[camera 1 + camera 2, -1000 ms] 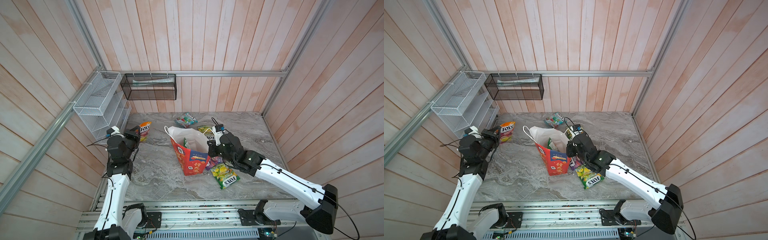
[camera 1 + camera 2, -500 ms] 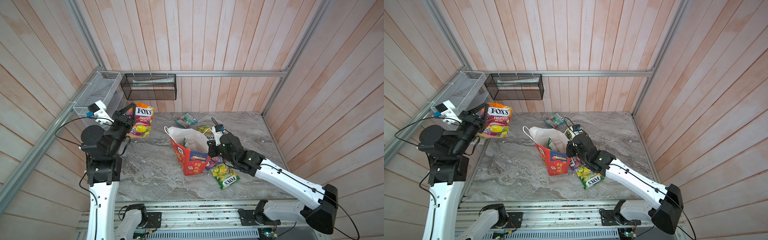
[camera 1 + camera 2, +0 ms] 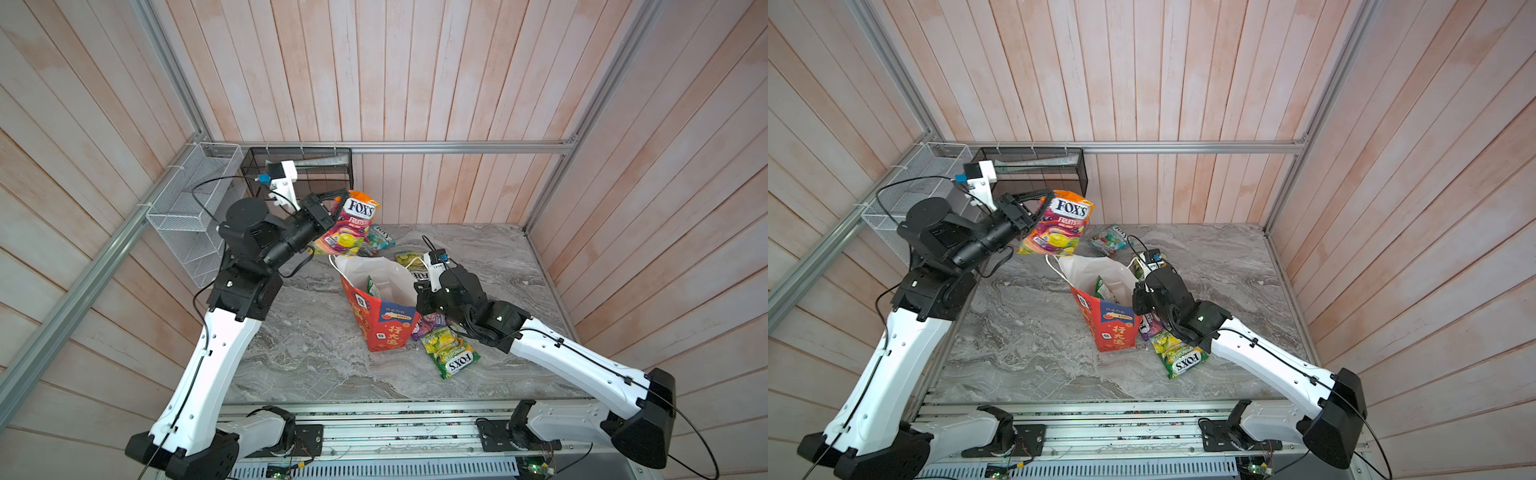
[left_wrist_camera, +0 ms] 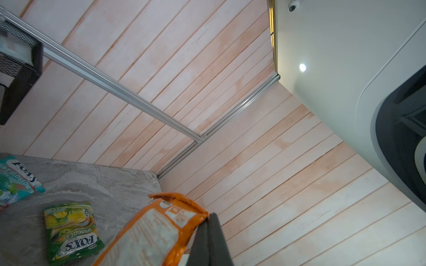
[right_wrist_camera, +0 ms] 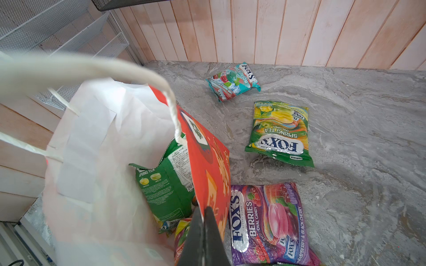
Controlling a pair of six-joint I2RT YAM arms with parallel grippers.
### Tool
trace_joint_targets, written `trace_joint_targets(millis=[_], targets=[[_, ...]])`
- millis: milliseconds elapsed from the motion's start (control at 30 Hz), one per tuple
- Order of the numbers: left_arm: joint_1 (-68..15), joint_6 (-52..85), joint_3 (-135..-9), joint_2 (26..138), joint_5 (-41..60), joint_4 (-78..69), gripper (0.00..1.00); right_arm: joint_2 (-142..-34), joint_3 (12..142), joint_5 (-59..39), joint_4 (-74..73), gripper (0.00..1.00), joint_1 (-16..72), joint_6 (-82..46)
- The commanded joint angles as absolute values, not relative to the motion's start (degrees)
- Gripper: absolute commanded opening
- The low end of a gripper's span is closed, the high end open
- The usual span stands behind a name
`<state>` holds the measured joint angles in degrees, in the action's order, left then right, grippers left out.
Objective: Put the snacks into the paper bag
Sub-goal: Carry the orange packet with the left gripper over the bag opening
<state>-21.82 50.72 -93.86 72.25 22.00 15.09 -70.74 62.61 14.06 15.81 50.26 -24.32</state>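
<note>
My left gripper (image 3: 338, 199) (image 4: 208, 221) is shut on the top corner of an orange FOX'S pouch (image 3: 347, 226) (image 3: 1059, 228), which hangs in the air behind and left of the paper bag (image 3: 386, 328) (image 3: 1115, 328). The red bag stands open and holds a green pouch (image 5: 166, 184). My right gripper (image 5: 205, 211) (image 3: 419, 299) is shut on the bag's right rim. Snacks on the table: a purple Berries pouch (image 5: 265, 223), a green Spring Tea pouch (image 5: 280, 133), a teal pouch (image 5: 232, 81), and another green pouch (image 3: 451, 353) at the front right.
A white wire basket (image 3: 187, 224) hangs on the left wall and a black mesh basket (image 3: 299, 170) on the back wall, close behind my raised left arm. Wooden walls enclose the marble table (image 3: 291, 345) on three sides.
My left arm has lifted the orange pouch off the table's back left and carried it up and right toward the bag. The right arm has stayed on the bag's rim.
</note>
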Motion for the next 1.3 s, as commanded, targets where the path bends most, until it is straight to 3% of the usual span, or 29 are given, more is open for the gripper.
trace_joint_targets(millis=[0,200,867,1267], targets=[[-26.24,45.02,-97.08,75.23,18.99,16.45,0.00,-70.82,63.54,14.62,13.60,0.00,50.49,-23.60],[-31.27,42.28,-95.40,77.61,15.73,16.50,0.00,-69.74,63.28,15.54,13.62,0.00,50.45,-23.67],[-31.80,37.82,-86.52,70.23,18.69,18.67,0.00,-70.47,63.52,16.59,13.92,0.00,50.49,-23.75],[-31.81,31.14,-87.41,75.42,28.46,23.06,0.00,-70.53,63.63,16.51,13.99,0.00,50.45,-23.67]])
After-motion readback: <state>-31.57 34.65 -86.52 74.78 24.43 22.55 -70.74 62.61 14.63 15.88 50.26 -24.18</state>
